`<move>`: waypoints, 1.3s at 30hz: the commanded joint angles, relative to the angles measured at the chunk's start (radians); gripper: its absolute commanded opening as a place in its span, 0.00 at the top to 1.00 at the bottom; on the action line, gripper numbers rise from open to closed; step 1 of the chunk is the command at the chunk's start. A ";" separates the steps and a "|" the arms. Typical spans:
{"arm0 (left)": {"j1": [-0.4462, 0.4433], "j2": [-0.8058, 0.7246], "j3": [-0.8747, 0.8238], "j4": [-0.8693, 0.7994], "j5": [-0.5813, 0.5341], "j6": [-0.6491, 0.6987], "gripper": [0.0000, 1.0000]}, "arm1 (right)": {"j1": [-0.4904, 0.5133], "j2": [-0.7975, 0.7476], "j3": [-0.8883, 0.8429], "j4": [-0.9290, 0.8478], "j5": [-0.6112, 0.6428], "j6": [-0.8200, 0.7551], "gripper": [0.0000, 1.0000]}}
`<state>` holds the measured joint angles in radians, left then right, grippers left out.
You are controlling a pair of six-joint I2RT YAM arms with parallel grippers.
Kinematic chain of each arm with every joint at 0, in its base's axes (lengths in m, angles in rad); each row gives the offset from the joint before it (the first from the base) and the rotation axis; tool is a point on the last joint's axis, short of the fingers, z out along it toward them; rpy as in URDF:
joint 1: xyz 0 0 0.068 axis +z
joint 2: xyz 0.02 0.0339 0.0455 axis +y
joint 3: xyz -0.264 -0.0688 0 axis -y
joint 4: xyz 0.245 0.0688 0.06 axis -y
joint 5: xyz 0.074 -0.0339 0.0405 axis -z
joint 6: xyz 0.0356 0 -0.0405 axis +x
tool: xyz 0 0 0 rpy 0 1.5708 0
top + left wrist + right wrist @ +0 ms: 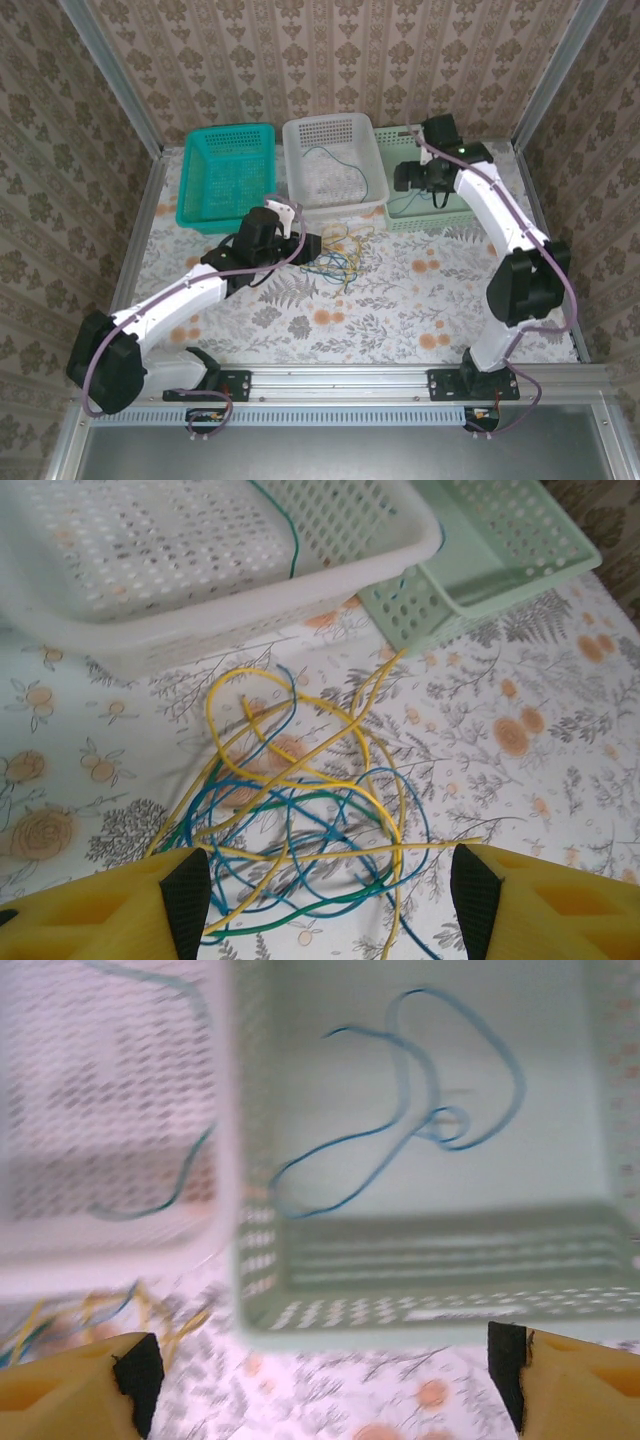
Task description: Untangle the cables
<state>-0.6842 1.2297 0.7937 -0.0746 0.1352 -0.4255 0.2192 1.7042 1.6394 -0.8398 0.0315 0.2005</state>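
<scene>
Left end effector point(330, 885) and right end effector point(322, 1370) gape empty; motion-blurred blue cable point(345, 1140) in green basket point(430, 1260).

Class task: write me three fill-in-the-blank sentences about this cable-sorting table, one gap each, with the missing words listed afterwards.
1. The middle basket, just behind the tangle of cables, is ____ in colour.
2. The right-hand basket, pale green, holds a single cable coloured ____.
3. The left gripper above the tangle and the right gripper near the right-hand basket both have their jaws ____.

Missing words: white; blue; open

Damask-papered walls point(330, 60) — metal-framed — around a floral-print table point(400, 310).
</scene>
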 commanded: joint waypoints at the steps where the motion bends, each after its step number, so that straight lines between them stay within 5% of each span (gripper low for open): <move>1: 0.023 0.021 0.021 -0.029 0.050 0.020 0.33 | 0.068 -0.070 -0.098 0.043 -0.086 -0.020 0.14; 11: 0.031 0.228 0.243 -0.277 0.097 0.309 0.38 | 0.081 -0.148 -0.482 0.431 -0.490 0.452 0.30; 31: -0.006 0.530 0.459 -0.424 0.052 0.484 0.46 | -0.033 -0.280 -0.659 0.530 -0.494 0.576 0.26; 39: -0.012 0.558 0.480 -0.392 0.024 0.461 0.64 | -0.053 -0.322 -0.675 0.501 -0.492 0.556 0.25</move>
<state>-0.6926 1.7870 1.2514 -0.4755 0.1753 0.0315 0.1715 1.4185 0.9775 -0.3145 -0.4385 0.7628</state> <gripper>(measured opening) 0.386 0.745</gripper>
